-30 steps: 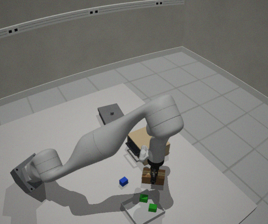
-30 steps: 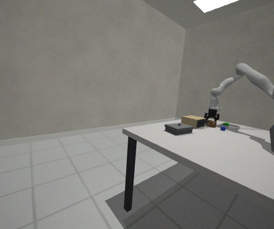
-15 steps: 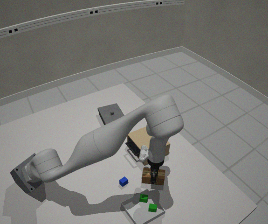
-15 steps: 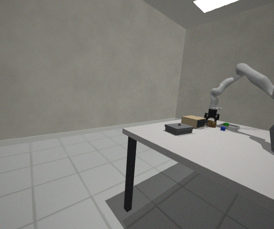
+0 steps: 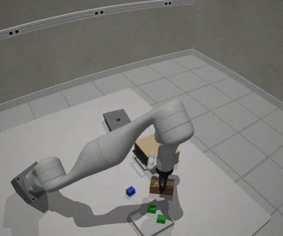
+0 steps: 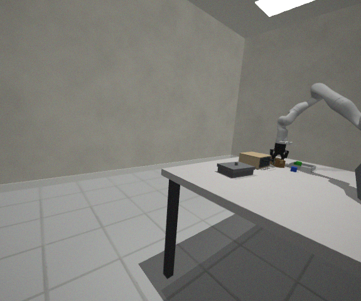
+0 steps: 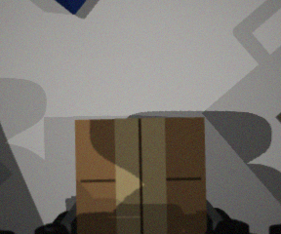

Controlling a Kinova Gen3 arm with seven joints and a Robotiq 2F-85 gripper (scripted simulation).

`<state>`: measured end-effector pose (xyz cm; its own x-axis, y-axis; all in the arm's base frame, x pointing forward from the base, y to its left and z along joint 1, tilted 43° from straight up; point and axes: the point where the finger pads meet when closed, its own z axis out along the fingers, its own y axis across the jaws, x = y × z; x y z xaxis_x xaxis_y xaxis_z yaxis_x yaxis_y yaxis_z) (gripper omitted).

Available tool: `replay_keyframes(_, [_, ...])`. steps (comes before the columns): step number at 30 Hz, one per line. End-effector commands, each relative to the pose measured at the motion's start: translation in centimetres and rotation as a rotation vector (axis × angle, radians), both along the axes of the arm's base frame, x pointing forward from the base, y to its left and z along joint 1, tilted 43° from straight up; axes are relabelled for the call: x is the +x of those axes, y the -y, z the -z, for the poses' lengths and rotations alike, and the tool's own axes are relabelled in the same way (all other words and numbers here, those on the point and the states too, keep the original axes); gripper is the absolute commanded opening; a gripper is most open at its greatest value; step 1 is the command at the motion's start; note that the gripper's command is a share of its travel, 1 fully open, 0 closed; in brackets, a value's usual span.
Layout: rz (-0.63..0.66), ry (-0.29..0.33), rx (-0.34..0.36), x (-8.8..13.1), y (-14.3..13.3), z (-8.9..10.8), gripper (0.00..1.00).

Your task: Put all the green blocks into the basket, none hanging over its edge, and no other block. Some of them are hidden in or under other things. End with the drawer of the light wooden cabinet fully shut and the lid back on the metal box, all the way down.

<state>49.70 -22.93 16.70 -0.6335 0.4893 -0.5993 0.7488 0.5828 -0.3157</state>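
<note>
My gripper (image 5: pixel 162 187) points straight down over a small brown cardboard box (image 5: pixel 158 185) that rests on the table in front of the light wooden cabinet (image 5: pixel 156 149). In the wrist view the box (image 7: pixel 140 173) fills the lower middle, and my fingertips press against its left and right sides. Two green blocks (image 5: pixel 151 208) (image 5: pixel 161 218) lie inside the shallow grey basket (image 5: pixel 150 221). The cabinet's drawer is shut, its handle toward the arm. What is under the box is hidden.
A blue block (image 5: pixel 130 191) lies on the table left of the box, and shows at the top of the wrist view (image 7: pixel 72 5). The dark metal box with its knobbed lid (image 5: pixel 117 119) stands behind the arm. The table edge runs to the right.
</note>
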Motion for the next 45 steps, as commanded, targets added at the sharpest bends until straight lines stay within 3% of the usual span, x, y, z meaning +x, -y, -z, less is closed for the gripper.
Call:
replay_keyframes(1, [-0.002, 0.005, -0.003, 0.2, 0.2, 0.0, 0.67])
replay_keyframes(25, [0.0, 0.005, -0.005, 0.1, 0.2, -0.1, 0.67])
replay_keyframes(39, [-0.007, -0.004, 0.0, -0.4, -1.5, -1.6, 0.67])
replay_keyframes(45, [-0.007, -0.002, 0.0, -0.8, -3.1, -3.4, 0.67])
